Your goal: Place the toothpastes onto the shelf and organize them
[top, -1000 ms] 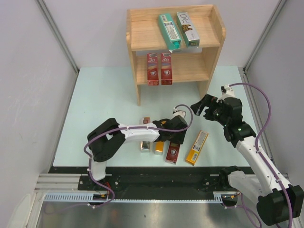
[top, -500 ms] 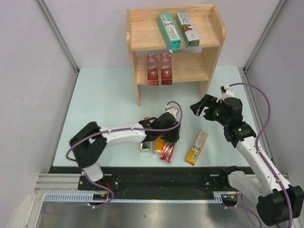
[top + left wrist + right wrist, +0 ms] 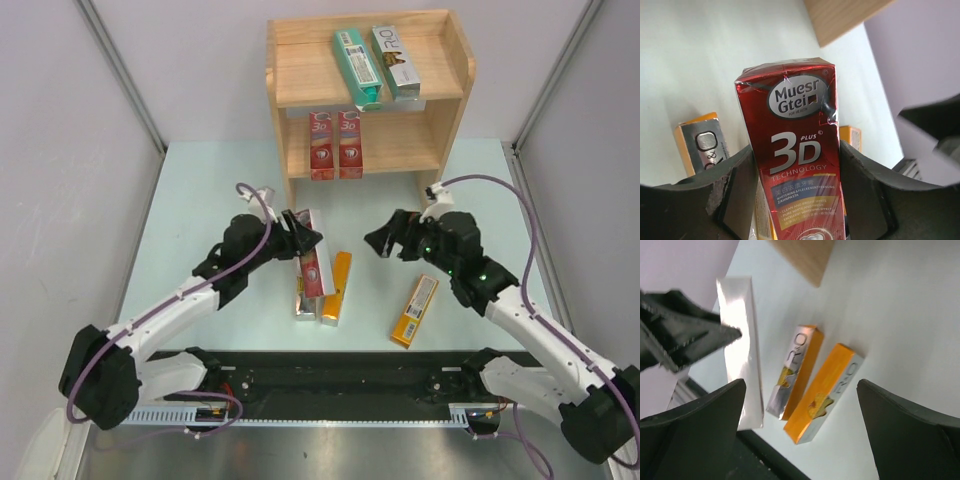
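You've got the red 3D carton (image 3: 314,262) clamped in the left gripper (image 3: 300,240), fingers (image 3: 737,185) pressing on its two narrow edges with the printed face up at the wrist camera. It hangs tilted over the table (image 3: 200,220), just in front of the shelf (image 3: 281,120), with its low end above the loose cartons; whether it touches them, I can't tell. Treat it as a light, hollow cardboard sleeve: stiff along its length, soft across it, so a hard squeeze will likely dent the walls. That foil skin looks glossy and probably slick, so expect it to swivel in the pinch if you swing fast. The hold seems to sit toward one end, so the long free end may droop; a grip nearer the middle would balance better. The right gripper (image 3: 385,240) hovers wide open with nothing in it, near the left one and above the silver-and-orange carton (image 3: 796,371) and the orange carton (image 3: 824,392) lying side by side, with a yellow carton (image 3: 415,310) well apart on the table. Take each across its narrow edges near mid-length. On the shelf, two red cartons (image 3: 335,145) occupy the lower tier, and a teal carton (image 3: 357,65) and a silver carton (image 3: 395,60) lie on top.
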You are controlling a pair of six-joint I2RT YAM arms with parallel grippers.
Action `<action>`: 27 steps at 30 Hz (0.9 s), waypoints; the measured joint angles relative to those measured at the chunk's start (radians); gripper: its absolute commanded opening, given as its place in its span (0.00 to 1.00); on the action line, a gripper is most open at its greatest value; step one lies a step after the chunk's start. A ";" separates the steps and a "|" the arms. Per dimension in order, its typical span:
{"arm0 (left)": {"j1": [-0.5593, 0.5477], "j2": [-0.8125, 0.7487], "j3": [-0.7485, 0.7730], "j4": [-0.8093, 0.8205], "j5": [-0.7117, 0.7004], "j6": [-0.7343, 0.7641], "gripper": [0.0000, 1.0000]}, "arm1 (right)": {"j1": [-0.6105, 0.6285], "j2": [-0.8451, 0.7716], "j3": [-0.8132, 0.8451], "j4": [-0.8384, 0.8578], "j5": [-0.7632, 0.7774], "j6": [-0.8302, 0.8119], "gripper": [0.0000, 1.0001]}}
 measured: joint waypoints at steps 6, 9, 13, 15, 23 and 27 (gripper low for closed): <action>0.131 -0.057 -0.035 0.041 0.075 -0.073 0.68 | 0.237 0.076 0.000 0.092 0.092 0.005 1.00; 0.172 -0.057 -0.042 0.058 0.097 -0.103 0.68 | 0.319 0.122 0.000 0.149 0.130 0.014 1.00; 0.186 -0.057 -0.049 0.079 0.121 -0.133 0.68 | 0.399 0.181 -0.001 0.212 0.171 0.031 1.00; 0.188 -0.057 -0.050 0.083 0.134 -0.143 0.68 | 0.427 0.207 -0.001 0.238 0.187 0.040 1.00; 0.206 -0.055 -0.050 0.097 0.158 -0.159 0.65 | 0.483 0.290 -0.001 0.266 0.279 0.065 1.00; 0.212 -0.055 -0.050 0.098 0.170 -0.158 0.65 | 0.473 0.290 -0.001 0.256 0.319 0.050 1.00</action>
